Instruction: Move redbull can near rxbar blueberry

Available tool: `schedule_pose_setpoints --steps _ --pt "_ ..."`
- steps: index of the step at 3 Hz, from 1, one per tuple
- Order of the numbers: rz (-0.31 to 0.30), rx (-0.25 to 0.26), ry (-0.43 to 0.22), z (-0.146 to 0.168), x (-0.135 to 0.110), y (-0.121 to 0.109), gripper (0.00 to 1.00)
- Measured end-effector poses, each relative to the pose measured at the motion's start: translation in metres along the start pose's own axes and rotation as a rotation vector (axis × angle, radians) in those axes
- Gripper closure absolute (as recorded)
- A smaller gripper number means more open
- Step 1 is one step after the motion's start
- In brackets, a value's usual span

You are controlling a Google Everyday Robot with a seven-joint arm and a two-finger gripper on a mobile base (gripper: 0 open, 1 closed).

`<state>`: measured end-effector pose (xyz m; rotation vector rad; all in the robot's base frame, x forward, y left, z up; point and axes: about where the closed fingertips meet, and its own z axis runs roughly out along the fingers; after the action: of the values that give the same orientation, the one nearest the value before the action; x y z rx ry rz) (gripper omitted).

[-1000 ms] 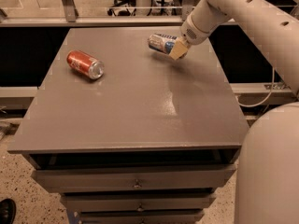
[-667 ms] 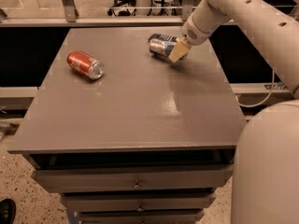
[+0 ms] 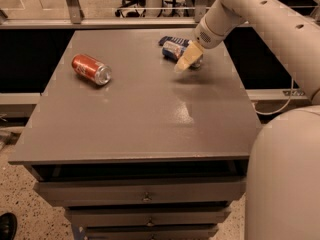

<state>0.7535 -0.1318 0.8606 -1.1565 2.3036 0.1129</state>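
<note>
We note the gripper (image 3: 187,60) at the far right of the table (image 3: 150,114), against the right end of the redbull can (image 3: 173,49); it is open and does not clamp the can. The redbull can lies on its side just in front of the rxbar blueberry (image 3: 171,39). A red can (image 3: 91,69) lies well apart, to the left.

The table (image 3: 140,114) top is smooth and grey-brown, with a dull satin sheen and a pale glare patch near its middle. The redbull can (image 3: 172,49), lying at the far right, and the red-orange can (image 3: 91,69) at the left are glossy printed metal with bright silvery ends; the rxbar blueberry (image 3: 169,40) just behind the redbull can wears a dark filmy wrapper. The gripper (image 3: 187,60), at the redbull can's right end, looks matt tan beneath a smooth off-white plastic arm (image 3: 260,19).
</note>
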Motion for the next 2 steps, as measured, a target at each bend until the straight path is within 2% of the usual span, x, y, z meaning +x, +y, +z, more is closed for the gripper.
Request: schedule_pose_setpoints --steps 2 --pt "0.027 0.060 -0.038 -0.028 0.011 -0.008 0.00"
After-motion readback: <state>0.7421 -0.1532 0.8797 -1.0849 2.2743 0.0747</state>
